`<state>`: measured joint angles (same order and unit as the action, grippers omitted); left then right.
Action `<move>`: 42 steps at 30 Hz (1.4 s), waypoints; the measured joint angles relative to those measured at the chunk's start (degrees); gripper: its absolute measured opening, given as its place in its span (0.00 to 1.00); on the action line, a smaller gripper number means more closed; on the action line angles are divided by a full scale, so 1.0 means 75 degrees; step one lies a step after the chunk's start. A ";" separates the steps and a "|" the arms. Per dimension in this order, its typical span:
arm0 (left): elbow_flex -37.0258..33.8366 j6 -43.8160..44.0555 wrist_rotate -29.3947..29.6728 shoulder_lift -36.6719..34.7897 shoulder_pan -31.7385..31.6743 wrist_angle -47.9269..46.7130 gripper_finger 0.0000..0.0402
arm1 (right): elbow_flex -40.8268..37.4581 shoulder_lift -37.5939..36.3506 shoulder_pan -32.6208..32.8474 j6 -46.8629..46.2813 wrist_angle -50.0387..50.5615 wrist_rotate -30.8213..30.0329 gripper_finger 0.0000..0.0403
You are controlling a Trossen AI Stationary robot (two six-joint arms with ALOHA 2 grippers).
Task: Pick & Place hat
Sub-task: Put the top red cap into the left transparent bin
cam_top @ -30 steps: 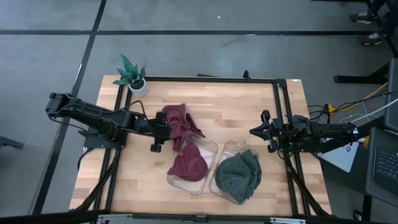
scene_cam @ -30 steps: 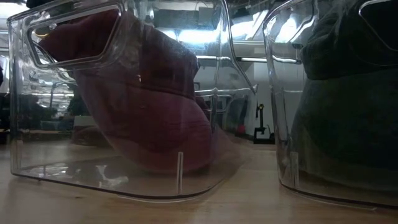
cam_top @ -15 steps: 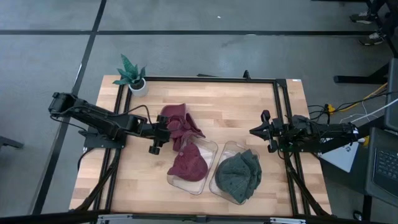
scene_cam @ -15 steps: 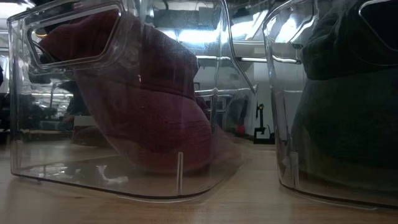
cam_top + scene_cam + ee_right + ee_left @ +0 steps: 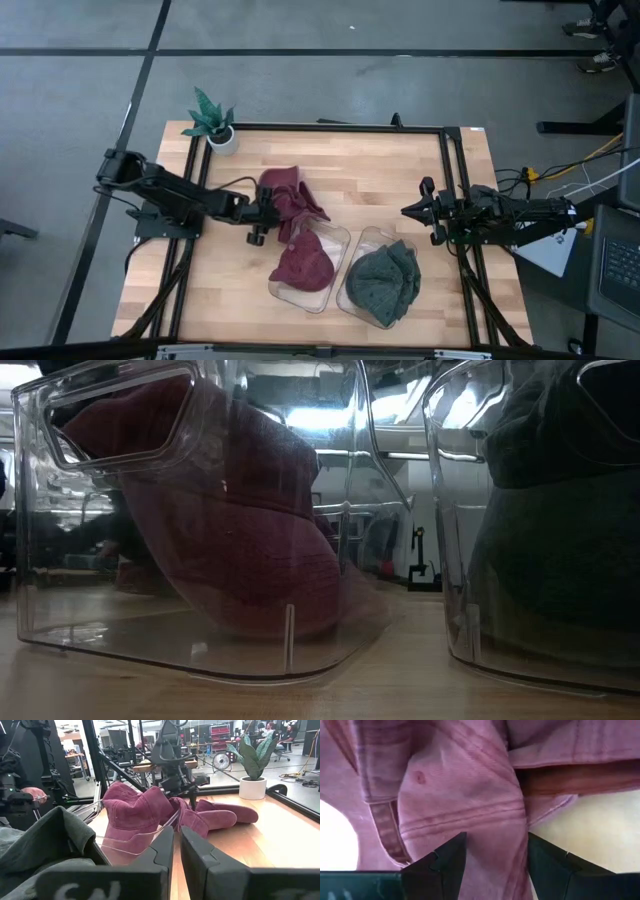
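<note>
A loose maroon hat (image 5: 290,198) lies crumpled on the wooden table, against the far rim of a clear bin (image 5: 338,236). A second maroon hat (image 5: 302,265) fills that bin. A dark green hat (image 5: 385,280) sits in the clear bin to its right. My left gripper (image 5: 266,218) is open at the loose hat's left side, with maroon cloth (image 5: 495,820) between its fingers. My right gripper (image 5: 406,212) is shut and hovers near the table's right edge, apart from every hat. My left gripper has its open fingers (image 5: 447,860) astride a raised fold (image 5: 490,845) on the loose maroon hat's left side, coming down at a steep slant from the table's left. The cloth fills the gap between them; whether they press it I cannot tell. The hat lies on the table.
A small potted plant (image 5: 212,120) stands at the far left corner. A black metal frame (image 5: 445,160) runs around the table. Bare wood lies at the far side and near left. In the low view the bin walls (image 5: 290,640) stand close in front.
My left arm has reached toward the table's right, carrying its open gripper a little farther into the loose maroon hat. The hat itself has stayed where it lay.
</note>
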<state>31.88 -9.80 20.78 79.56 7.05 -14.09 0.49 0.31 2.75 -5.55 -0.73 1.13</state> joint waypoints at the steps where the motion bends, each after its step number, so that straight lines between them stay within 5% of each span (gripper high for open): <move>1: 0.0000 -0.0011 0.0016 0.0092 -0.0043 0.0081 0.47 | 0.0000 0.0001 0.0002 0.0001 0.0002 0.0000 0.08; 5: 0.0000 -0.0396 -0.0009 0.0375 -0.0168 0.0436 0.47 | 0.0000 -0.0002 -0.0001 0.0001 0.0000 -0.0002 0.08; 15: 0.0009 -0.0598 0.1369 0.0343 -0.0217 0.0457 0.38 | 0.0000 0.0001 0.0001 0.0001 0.0002 -0.0003 0.08; 30: 0.0012 -0.0583 0.1056 -0.0403 -0.0213 -0.0318 0.03 | 0.0000 0.0001 0.0000 0.0000 0.0003 0.0000 0.08; 42: 0.0012 0.0972 -0.0460 -0.0910 -0.0377 -0.0541 0.01 | 0.0000 0.0001 0.0002 0.0002 0.0002 0.0000 0.08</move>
<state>31.97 -2.51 17.33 72.74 4.23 -18.15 0.49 0.32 2.76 -5.54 -0.72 1.13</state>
